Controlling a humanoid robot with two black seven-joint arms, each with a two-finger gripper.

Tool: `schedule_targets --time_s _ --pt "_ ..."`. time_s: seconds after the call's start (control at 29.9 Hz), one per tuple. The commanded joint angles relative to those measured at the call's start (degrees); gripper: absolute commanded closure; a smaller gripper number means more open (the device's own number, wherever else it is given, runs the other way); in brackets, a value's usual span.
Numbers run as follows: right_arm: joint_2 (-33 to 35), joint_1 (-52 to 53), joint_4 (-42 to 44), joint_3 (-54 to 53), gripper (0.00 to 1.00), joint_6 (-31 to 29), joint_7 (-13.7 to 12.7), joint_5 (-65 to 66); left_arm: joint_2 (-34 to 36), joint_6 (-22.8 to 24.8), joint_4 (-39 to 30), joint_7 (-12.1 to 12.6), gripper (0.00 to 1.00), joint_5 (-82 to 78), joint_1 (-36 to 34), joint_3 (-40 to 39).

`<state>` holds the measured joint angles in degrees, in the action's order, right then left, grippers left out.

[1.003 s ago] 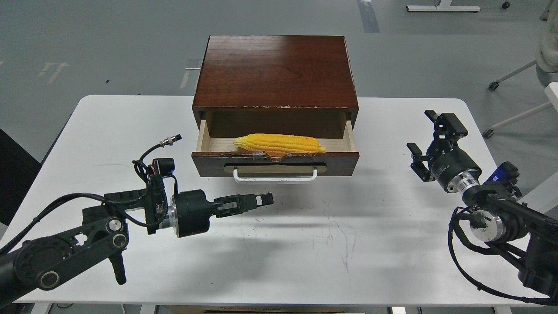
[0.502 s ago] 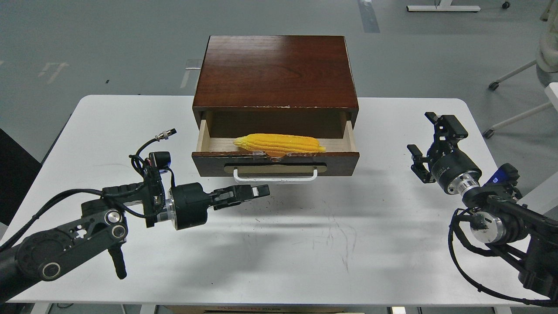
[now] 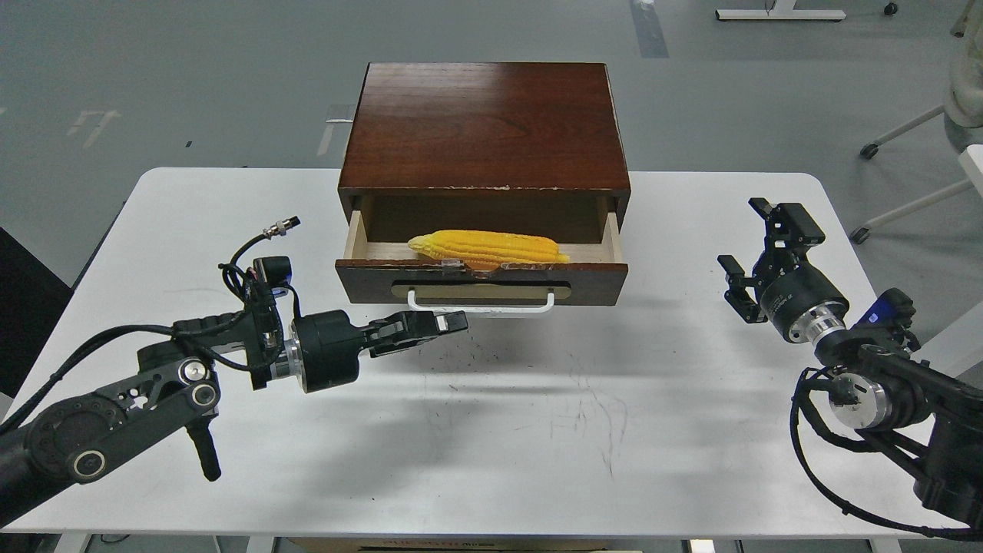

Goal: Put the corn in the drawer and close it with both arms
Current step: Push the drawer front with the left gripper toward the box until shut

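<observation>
The yellow corn (image 3: 488, 247) lies lengthwise inside the open drawer (image 3: 591, 281), whose dark red-brown front carries a white bar handle (image 3: 507, 309) on a tan plate. The drawer stands partly out of the dark wooden box (image 3: 484, 127). My left gripper (image 3: 451, 321) has its fingers together, and its tip is at the left part of the handle, just below the drawer front. My right gripper (image 3: 749, 253) is open and empty, hovering off to the right of the drawer, well apart from it.
The box stands at the back middle of the white table (image 3: 537, 415). The table's front and both sides are bare white surface with faint scuffs. Chair and desk legs (image 3: 898, 138) stand on the grey floor behind.
My left gripper has moved level to the drawer handle. The drawer front and the corn have shifted slightly back towards the box. The right arm has barely moved.
</observation>
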<state>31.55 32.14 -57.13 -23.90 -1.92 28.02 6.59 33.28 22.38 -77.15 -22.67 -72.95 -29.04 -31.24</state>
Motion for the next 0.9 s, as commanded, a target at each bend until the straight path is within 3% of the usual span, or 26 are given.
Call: schedule_targets --time_s 0.0,0.87 --pt "0.0 -0.1 0.0 0.0 0.00 0.1 0.0 0.0 -0.7 -0.2 1.3 0.1 1.00 0.0 -0.8 -0.1" --pt "0.0 -0.6 -0.1 0.0 0.00 0.1 0.0 0.0 -5.9 -0.9 11.9 0.0 1.00 1.2 -5.5 -1.0"
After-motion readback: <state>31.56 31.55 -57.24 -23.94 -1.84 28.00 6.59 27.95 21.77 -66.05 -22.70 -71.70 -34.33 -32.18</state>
